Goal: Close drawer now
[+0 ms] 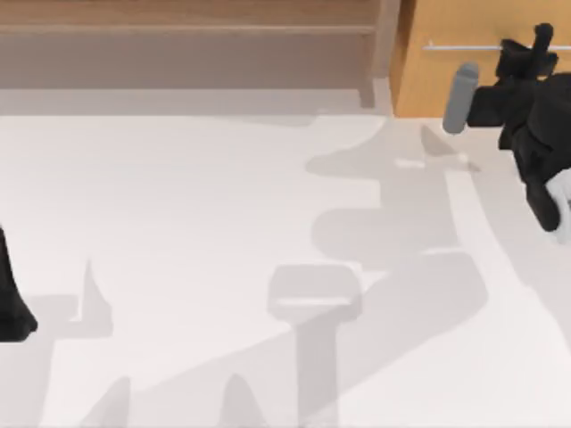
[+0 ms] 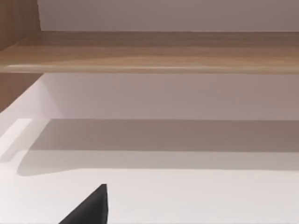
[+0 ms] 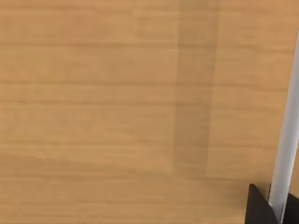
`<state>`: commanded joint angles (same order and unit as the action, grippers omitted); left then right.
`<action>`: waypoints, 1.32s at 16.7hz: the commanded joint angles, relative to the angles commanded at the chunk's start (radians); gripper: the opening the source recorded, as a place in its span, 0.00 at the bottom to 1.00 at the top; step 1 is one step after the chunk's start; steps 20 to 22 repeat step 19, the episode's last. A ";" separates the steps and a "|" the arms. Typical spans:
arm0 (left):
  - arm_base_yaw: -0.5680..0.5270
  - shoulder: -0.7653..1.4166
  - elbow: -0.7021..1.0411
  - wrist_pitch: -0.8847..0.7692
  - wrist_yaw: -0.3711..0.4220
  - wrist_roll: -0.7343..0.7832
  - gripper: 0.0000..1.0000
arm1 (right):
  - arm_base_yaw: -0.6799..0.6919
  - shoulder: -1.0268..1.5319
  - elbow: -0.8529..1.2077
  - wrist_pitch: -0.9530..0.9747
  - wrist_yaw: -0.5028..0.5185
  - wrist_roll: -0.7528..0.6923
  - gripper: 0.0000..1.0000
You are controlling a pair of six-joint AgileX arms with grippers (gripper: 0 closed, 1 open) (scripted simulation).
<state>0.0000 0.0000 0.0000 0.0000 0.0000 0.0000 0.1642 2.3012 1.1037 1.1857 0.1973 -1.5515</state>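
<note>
Tabletop [image 1: 178, 232]: you have a wide white surface, with a long pale shelf [image 1: 187, 28] along its far edge.
Drawer [image 1: 464, 80]: it sits at the far right corner, just right of the shelf, its orange-tan front facing you. Whether it is fully shut, you can't tell from here.
Handle [image 1: 464, 46]: a thin silver bar running left to right across the front; that is the long axis you work against.
Right hand [image 1: 535, 49]: it is right at the handle's right end, touching or nearly so. In the right wrist view the bar [image 3: 286, 154] passes between two dark fingertips [image 3: 259, 207], so it looks closed around the handle, though you can't be sure.
Left hand [image 1: 13, 308]: parked at the left edge, well apart from the drawer; its grip can't be told.
Coming move: the drawer lies straight ahead of your right hand, so push away from you, square to the bar.
</note>
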 joint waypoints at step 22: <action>0.000 0.000 0.000 0.000 0.000 0.000 1.00 | 0.000 0.000 0.000 0.000 0.000 0.000 1.00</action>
